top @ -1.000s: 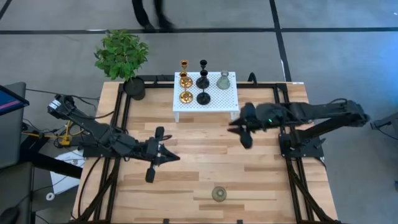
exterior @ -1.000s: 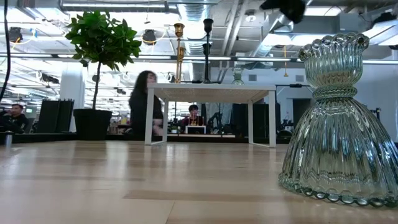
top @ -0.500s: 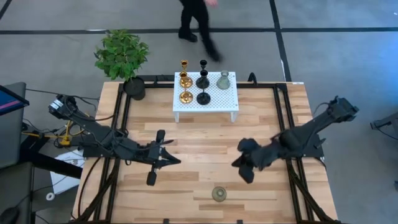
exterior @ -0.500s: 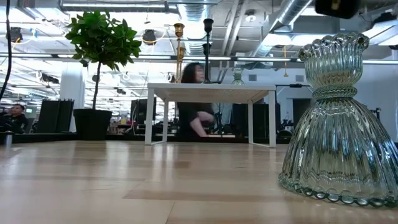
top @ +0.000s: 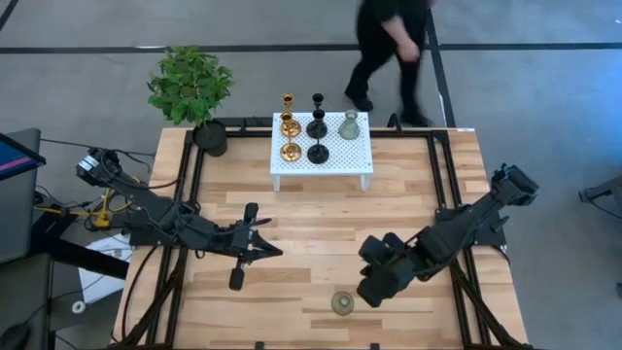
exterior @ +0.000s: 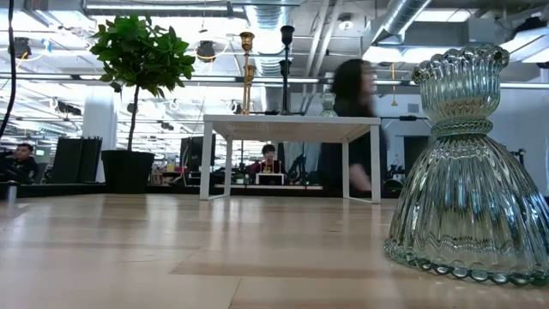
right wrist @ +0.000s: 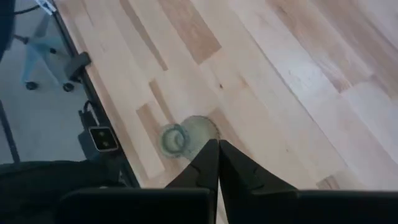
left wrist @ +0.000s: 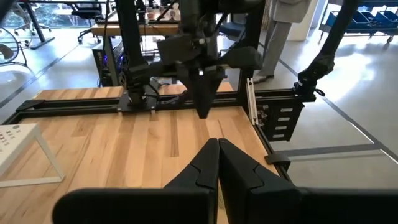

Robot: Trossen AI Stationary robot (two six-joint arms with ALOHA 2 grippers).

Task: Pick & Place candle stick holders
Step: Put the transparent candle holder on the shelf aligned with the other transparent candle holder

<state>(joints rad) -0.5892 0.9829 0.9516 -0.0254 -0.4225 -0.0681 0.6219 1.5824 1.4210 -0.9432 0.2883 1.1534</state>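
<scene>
Right gripper (top: 370, 292) hovers just beside the lone glass candle stick holder (top: 342, 303) near the counter's (top: 292, 224) front edge, jaws shut and empty, apparently lining up. Left gripper (top: 236, 275) waits mid-counter, shut, empty. Five holders stand on the white stand (top: 358, 154).

Potted plant (top: 190, 89) at table corner; person (top: 387, 49) walking behind.
</scene>
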